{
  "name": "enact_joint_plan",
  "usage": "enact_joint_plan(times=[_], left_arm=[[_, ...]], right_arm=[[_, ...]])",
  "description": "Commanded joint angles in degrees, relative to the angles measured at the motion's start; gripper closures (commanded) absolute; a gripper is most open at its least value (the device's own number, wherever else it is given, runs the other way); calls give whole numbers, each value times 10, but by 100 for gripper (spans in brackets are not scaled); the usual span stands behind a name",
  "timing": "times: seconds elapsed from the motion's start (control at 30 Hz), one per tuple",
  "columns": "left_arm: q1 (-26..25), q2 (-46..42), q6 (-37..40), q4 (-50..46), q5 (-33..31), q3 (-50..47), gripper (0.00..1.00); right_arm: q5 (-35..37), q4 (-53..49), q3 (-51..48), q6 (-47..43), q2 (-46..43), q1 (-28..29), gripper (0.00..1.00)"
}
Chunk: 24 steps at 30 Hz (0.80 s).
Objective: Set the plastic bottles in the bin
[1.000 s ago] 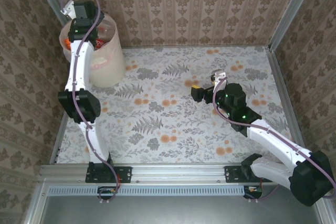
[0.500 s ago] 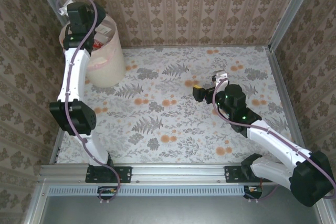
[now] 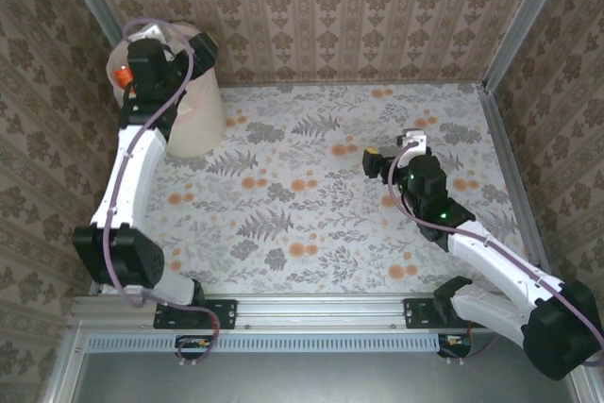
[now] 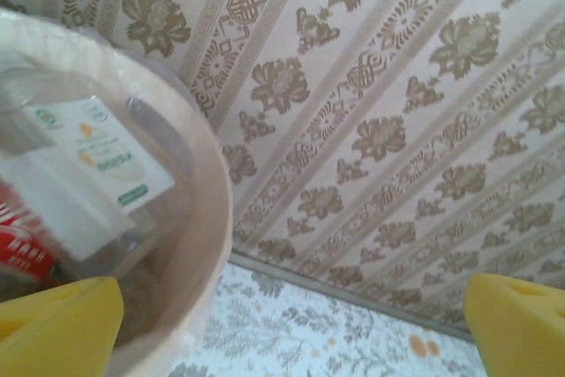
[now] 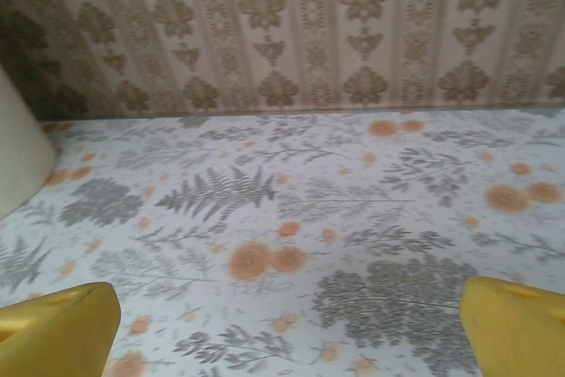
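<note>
Bright, even light, faint shadows; top view sharp; both wrist views slightly soft, yellow fingertips blurred.

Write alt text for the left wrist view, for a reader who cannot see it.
The cream bin holds plastic bottles, one white-labelled, at left. The left gripper, yellow fingers in the bottom corners, stands open before patterned wallpaper.

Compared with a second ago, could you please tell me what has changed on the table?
The left arm's elbow has swung down toward the near edge, while the left gripper stays open over the bin. The right gripper, open and empty, has drawn back to the right across the floral tabletop. Nothing was grasped or released. The bin, with plastic bottles inside, has not moved.
</note>
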Motion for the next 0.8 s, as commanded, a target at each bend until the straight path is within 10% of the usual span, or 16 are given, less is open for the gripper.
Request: enact_joint_plan(times=[0.0,0.43,0.77], left_arm=[[1,-86,46,50,-15,-74,0],[18,-327,122,72,-252,-416,0],[70,-278,172,197,-275,-596,0]], right_arm=[[45,-20,-12,-3,-13,-27,0],[56,21,-61,-25,23,-146,0],[-73,145,-84,-33,156,-256,0]])
